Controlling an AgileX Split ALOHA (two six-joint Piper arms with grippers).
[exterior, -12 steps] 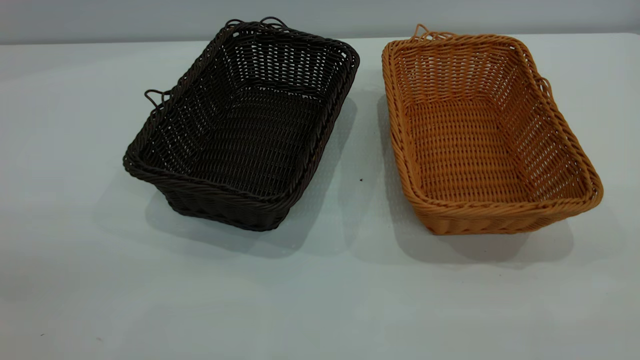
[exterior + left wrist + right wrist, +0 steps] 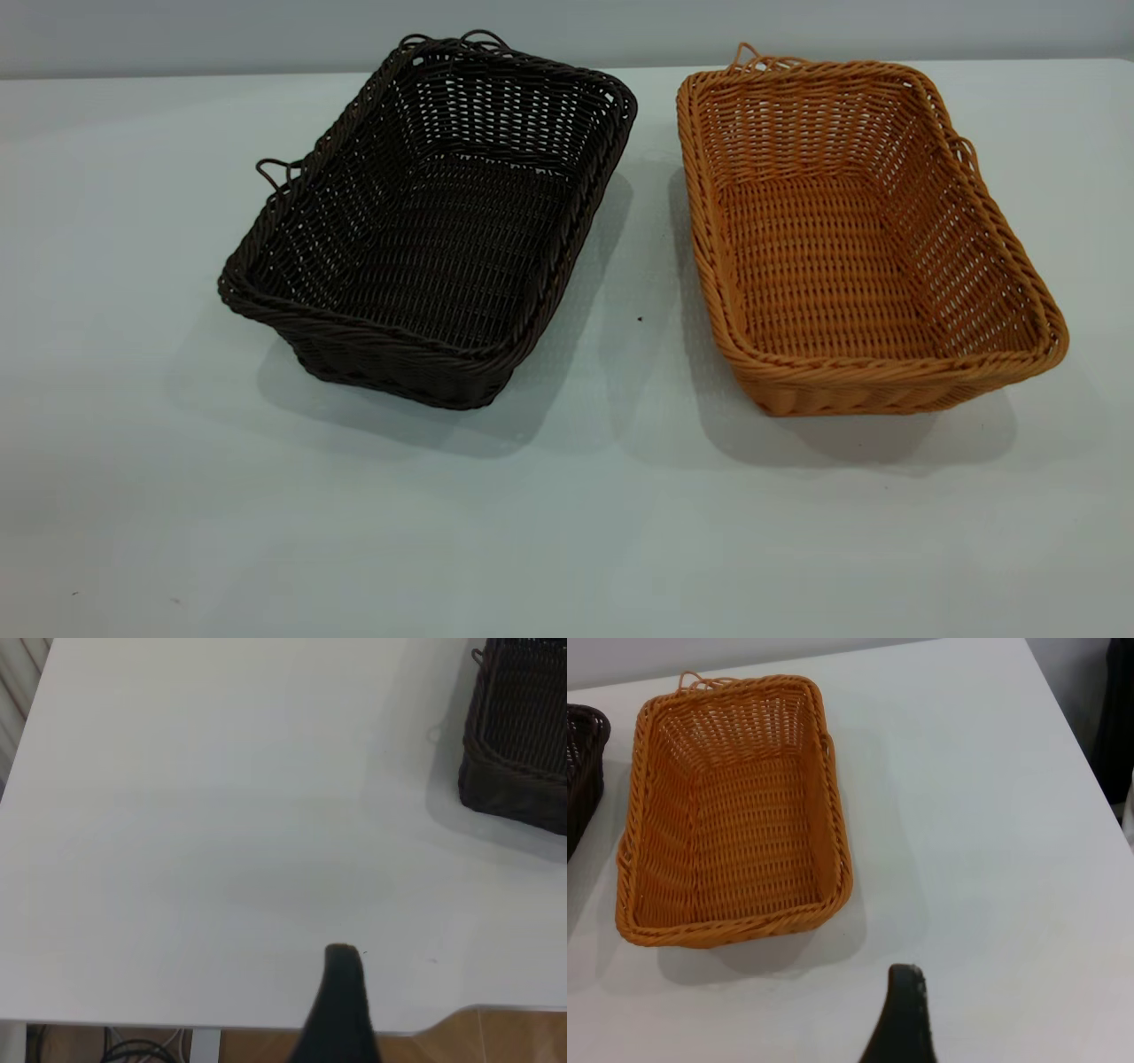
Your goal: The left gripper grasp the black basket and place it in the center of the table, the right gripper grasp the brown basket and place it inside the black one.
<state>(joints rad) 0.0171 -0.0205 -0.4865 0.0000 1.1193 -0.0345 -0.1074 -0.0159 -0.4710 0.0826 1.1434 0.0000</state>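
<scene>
Left gripper (image 2: 341, 992) seen only as one dark blurred finger at the bottom edge of its wrist view, over bare table (image 2: 567, 532) near the front rim; cannot tell how the jaws stand, with only that single bar in view. Right gripper (image 2: 904, 1014) likewise just one dark finger at the bottom of its own wrist view, hanging short of the near end of the brown basket (image 2: 864, 239) and apart from it; spread of the jaws again not to be told. Neither arm visible anywhere in the exterior view. Black basket (image 2: 425, 230) lying left of centre in that frame, turned slightly askew, flat on the table, with small loose loops at its far end and left side. Brown basket lying at the right of the frame, just beside the black one but apart, a strip of white table between them. Both empty, both upright. In the left wrist view, only a corner of the black basket at the upper right, well apart from the finger. Judged from this: nothing of the task done so far. Black basket not yet gripped or brought to the middle, brown basket not yet lifted or set inside. Left to do: reach and grasp the black basket's rim, shift it to centre, then nest the brown one in it, probably a snug fit given the like size.
</scene>
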